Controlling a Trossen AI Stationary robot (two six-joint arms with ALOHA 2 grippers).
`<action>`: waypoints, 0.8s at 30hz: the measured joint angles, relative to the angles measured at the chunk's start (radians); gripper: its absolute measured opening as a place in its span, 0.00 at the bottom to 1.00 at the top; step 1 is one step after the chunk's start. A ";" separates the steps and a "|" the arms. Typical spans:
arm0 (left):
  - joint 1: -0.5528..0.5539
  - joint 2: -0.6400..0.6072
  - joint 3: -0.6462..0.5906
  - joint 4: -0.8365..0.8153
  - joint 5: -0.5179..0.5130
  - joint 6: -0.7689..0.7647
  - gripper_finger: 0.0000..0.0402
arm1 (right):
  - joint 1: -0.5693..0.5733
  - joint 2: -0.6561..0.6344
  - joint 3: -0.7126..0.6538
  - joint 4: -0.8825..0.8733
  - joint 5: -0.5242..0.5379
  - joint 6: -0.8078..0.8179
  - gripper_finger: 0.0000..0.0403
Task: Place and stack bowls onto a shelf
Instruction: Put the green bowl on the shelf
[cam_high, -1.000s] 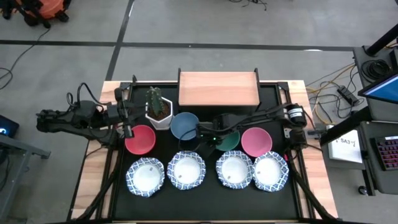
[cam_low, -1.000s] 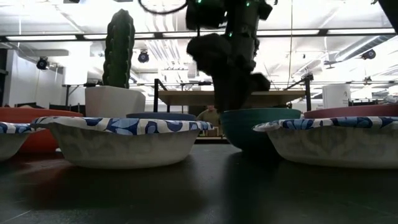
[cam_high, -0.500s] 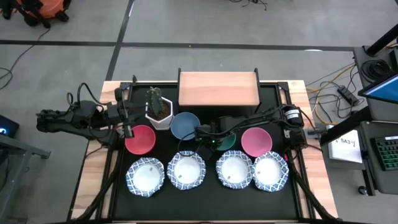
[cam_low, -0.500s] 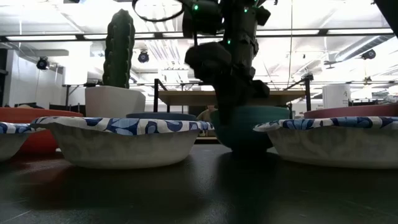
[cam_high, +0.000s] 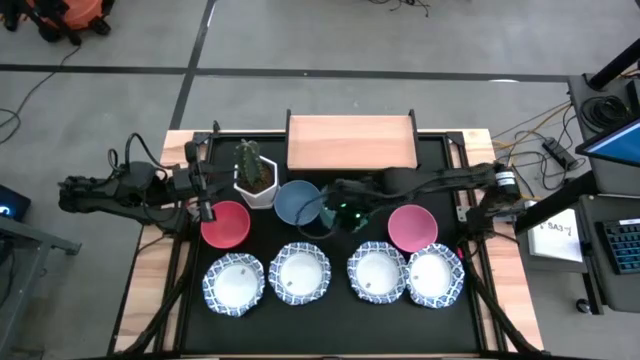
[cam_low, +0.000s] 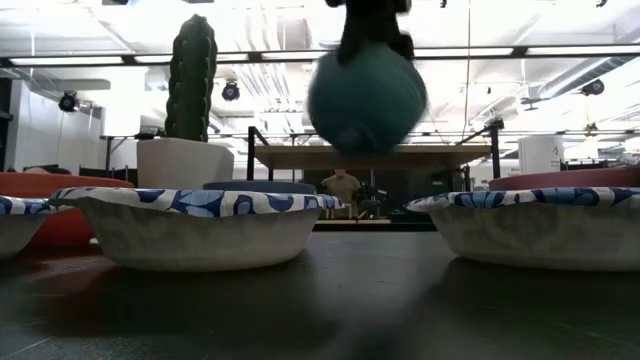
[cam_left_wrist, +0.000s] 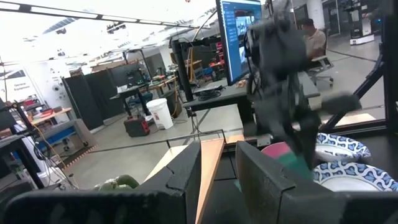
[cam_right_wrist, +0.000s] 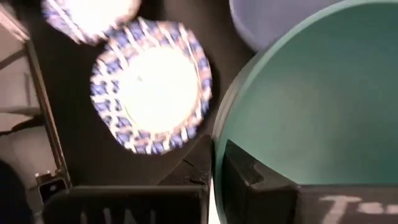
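Green bowl (cam_low: 367, 100), empty, hangs above the table, right pincer (cam_high: 333, 207) clamped on its rim.

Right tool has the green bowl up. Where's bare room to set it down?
The shelf top is bare all across. A gap also lies between the blue bowl and pink bowl, under the right tool holding the green bowl. The front row of four patterned bowls is packed; the cactus pot crowds the left.
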 joint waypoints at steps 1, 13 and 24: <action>0.000 0.001 0.000 0.002 0.000 0.003 0.21 | 0.003 -0.017 0.010 0.009 0.046 -0.032 0.02; 0.000 0.008 0.000 0.019 0.000 0.010 0.21 | -0.088 -0.041 0.018 0.225 0.410 -0.511 0.02; 0.000 0.008 0.000 0.022 0.000 0.010 0.21 | -0.220 0.065 0.017 0.290 0.409 -0.591 0.02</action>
